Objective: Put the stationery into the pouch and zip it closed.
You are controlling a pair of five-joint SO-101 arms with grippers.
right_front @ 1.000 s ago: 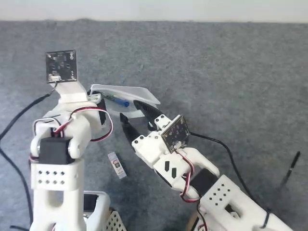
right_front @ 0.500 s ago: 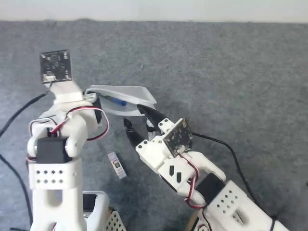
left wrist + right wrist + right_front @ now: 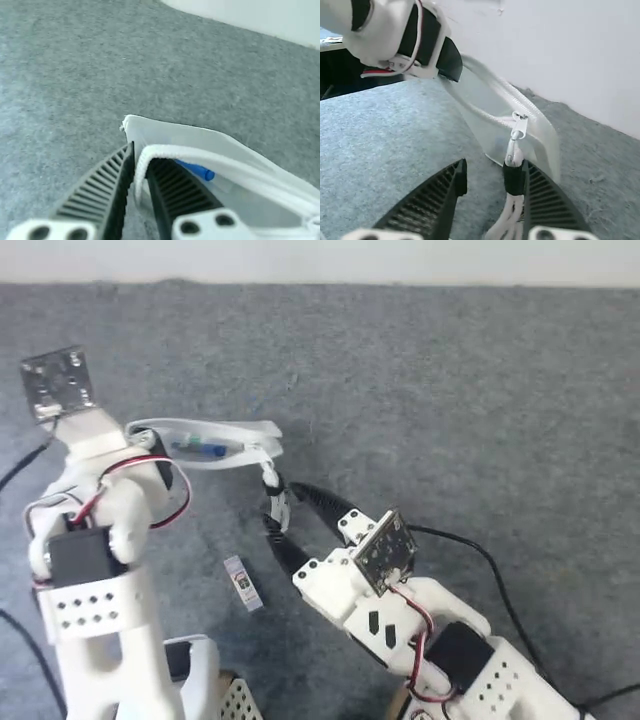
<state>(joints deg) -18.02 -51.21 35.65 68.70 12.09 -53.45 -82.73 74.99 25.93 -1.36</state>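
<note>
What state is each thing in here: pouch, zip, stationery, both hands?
pouch: held at one end by the left hand
zip: slider at the end nearest the right hand; looks open, though the held end is hidden
pen: inside the pouch
small item: lying loose outside the pouch
left hand: shut on pouch
right hand: open, pull against one finger

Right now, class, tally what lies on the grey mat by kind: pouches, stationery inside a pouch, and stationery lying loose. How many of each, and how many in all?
pouch: 1
pen, inside the pouch: 1
small white block, loose on the mat: 1
Total: 3
</note>
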